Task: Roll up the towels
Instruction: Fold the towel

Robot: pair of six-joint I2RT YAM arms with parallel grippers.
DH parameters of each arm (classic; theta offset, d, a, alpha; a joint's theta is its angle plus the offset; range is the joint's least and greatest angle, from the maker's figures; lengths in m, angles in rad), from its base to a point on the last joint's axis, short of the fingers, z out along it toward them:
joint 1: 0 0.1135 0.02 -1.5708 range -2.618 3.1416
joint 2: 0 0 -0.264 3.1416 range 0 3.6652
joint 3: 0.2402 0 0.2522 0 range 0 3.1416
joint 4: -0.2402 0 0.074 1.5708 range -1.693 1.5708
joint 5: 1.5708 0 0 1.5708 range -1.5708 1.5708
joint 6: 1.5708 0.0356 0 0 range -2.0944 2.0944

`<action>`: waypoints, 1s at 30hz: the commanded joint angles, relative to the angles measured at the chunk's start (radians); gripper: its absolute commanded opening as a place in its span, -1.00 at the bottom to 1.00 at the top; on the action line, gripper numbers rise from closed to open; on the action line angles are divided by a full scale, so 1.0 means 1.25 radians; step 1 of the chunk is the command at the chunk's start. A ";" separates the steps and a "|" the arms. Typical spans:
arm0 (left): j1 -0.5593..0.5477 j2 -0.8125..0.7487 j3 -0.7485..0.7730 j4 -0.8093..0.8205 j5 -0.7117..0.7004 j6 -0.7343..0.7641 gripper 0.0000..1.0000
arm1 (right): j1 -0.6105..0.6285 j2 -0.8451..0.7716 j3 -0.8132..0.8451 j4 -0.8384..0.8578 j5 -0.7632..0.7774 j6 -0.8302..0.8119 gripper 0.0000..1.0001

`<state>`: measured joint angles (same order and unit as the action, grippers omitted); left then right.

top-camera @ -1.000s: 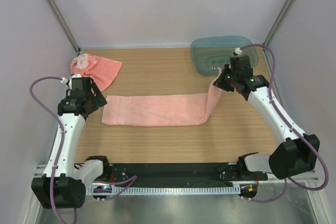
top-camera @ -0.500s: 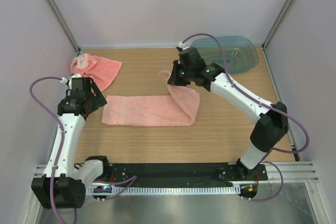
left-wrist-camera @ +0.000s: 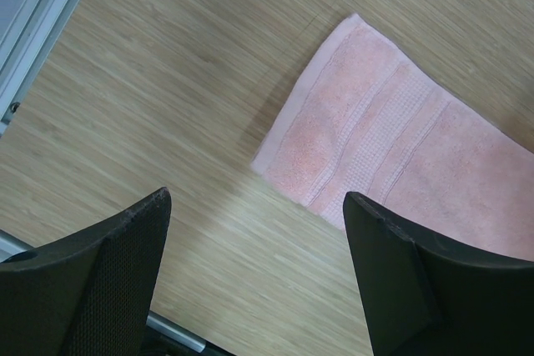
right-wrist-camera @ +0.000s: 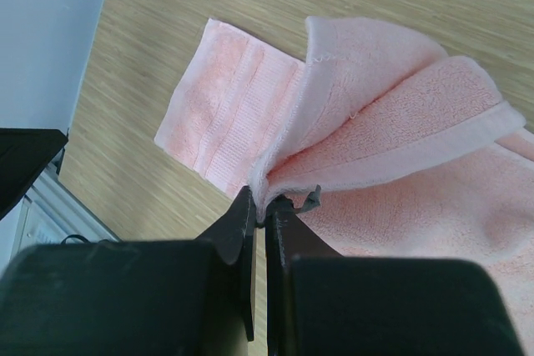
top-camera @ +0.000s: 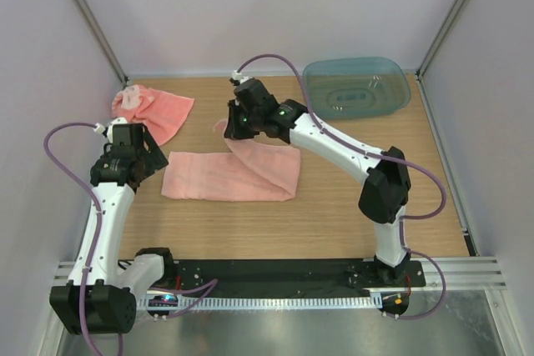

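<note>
While the right arm reaches across to the middle of the table (top-camera: 334,206), your right gripper (top-camera: 225,127) is pinched together on one end of the towel (top-camera: 209,179). In the right wrist view you can see the jaws closed on the hem, with the cloth bunched into folds just above them. That end is held up off the table and sits over the towel's own length. The right part lies doubled in a slanted flap and the left part lies flat on the wood. The towel runs left to right, nearer the left edge of the table than the right.

Your left gripper (top-camera: 157,161) hangs by the towel's left end, spread wide with nothing in it. Its wrist view shows the short hem and one corner of the towel lying on the wood below, between the two fingers (left-wrist-camera: 100,273).

The other towel (top-camera: 158,110) lies crumpled in the far left corner, apart from the first. The tub (top-camera: 392,93) sits in the far right corner, well apart from both grippers.
</note>
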<state>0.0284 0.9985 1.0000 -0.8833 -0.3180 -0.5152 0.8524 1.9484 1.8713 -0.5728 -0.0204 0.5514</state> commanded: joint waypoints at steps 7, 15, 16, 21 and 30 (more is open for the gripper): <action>0.004 -0.012 0.015 0.015 -0.032 -0.003 0.68 | 0.056 0.084 0.146 0.015 0.038 -0.010 -0.98; 0.003 -0.017 0.011 0.015 -0.035 -0.009 0.69 | 0.080 0.147 0.211 0.032 -0.006 -0.020 -0.98; 0.003 -0.018 0.011 0.013 -0.038 -0.008 0.69 | 0.087 0.153 0.220 0.032 -0.014 -0.021 -0.98; 0.003 -0.020 0.011 0.015 -0.039 -0.006 0.70 | 0.117 0.195 0.233 0.064 -0.025 -0.029 -0.98; 0.003 -0.018 0.010 0.013 -0.040 -0.008 0.71 | 0.165 0.269 0.246 0.155 -0.048 -0.015 -0.98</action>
<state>0.0284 0.9936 1.0000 -0.8837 -0.3424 -0.5167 1.0401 2.2860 2.1235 -0.4843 -0.0586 0.5282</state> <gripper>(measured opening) 0.851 0.074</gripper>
